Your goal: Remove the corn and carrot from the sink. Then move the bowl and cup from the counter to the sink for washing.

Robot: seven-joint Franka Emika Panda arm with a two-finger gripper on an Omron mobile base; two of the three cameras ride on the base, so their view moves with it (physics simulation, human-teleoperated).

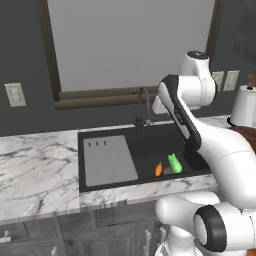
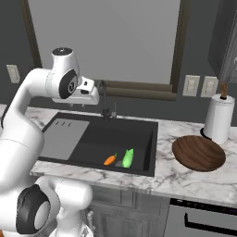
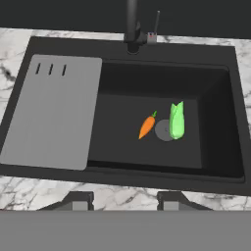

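The green corn [image 3: 176, 120] and the small orange carrot [image 3: 146, 126] lie side by side on the floor of the black sink [image 3: 215, 122], either side of the round drain [image 3: 163, 131]. My gripper [image 3: 125, 202] hangs high above the basin, open, its fingertips [image 3: 78, 201] apart with nothing between them. From the base, the corn [image 2: 128, 158] and carrot [image 2: 109, 160] sit near the basin's front wall, with the hand [image 2: 87, 95] up by the faucet. The wooden bowl [image 2: 199, 152] rests on the marble counter [image 2: 180, 178] right of the sink. The cup is out of view.
A dark curved faucet [image 2: 104, 99] stands at the sink's back edge. A grey drainboard panel [image 3: 54, 112] covers the basin's left part. A paper towel roll [image 2: 217, 118] stands behind the bowl, against the wall. Bare marble [image 1: 35, 170] stretches left of the sink.
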